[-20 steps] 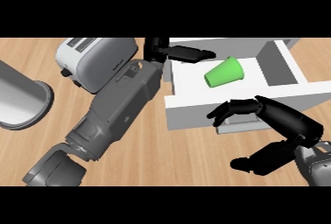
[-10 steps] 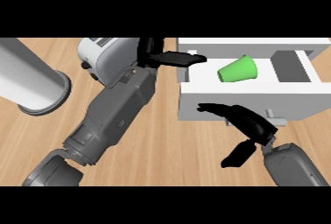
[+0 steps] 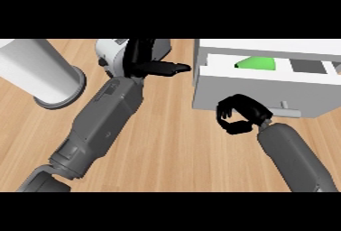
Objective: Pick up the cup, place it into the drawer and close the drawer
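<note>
**Right hand curled at the drawer front, cup inside**

Right hand (image 3: 240, 115) sits with fingers curled inward against the white front panel of the drawer (image 3: 266, 92), holding nothing, just left of the small handle (image 3: 285, 107). Inside the partly open drawer lies the green cup (image 3: 257, 63), only its upper part showing. Over by the toaster (image 3: 113, 54), the left hand (image 3: 148, 61) is open with fingers stretched toward the drawer. A grey cylinder (image 3: 40, 67) stands on the wooden counter (image 3: 180, 149) at far left
</note>
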